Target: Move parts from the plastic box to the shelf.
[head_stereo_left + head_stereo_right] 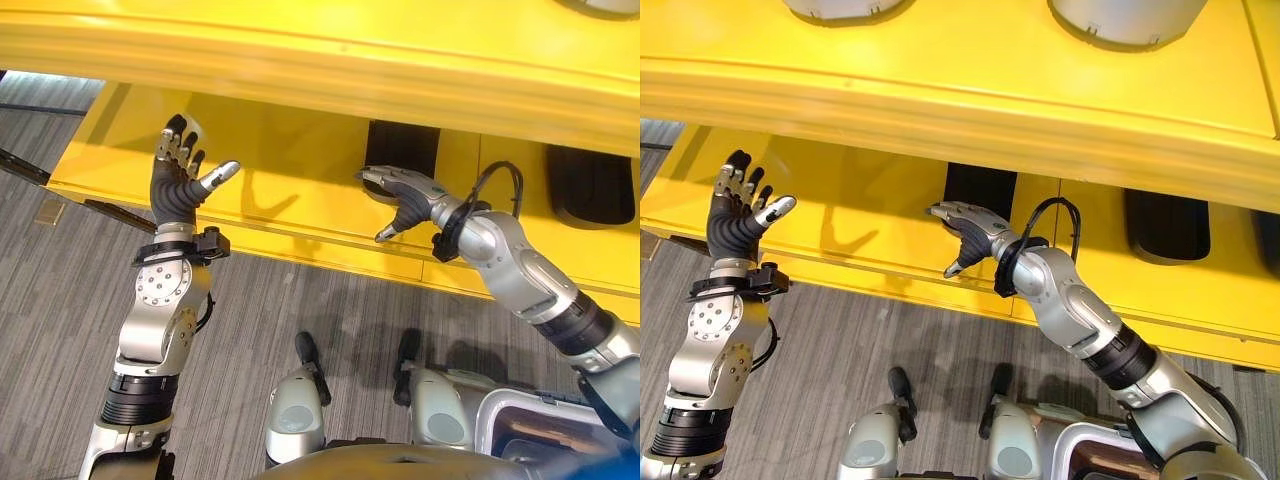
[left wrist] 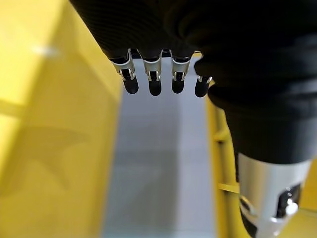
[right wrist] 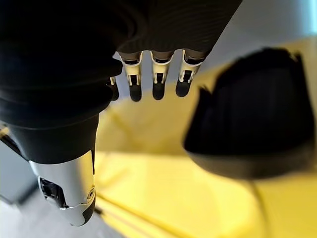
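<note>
Overhead, the yellow shelf's (image 1: pixel 300 60) upper tier juts out above both raised hands. A ribbed black part (image 1: pixel 978 190) lies on the lower tier, long axis running front to back, and a second black part (image 1: pixel 1167 226) lies further right. The right hand (image 1: pixel 970 228), fingers straight and holding nothing, hovers just beside the first part; the left hand (image 1: pixel 180 170) is spread open, well apart.

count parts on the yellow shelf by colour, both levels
Black parts, lower level of the yellow shelf: 2, one behind the right hand, one further right.
Pale grey round parts, upper level: 2, both cut off by the edge of the view.
Total: 4. A dark patch at the far right edge is too cut off to count.
</note>
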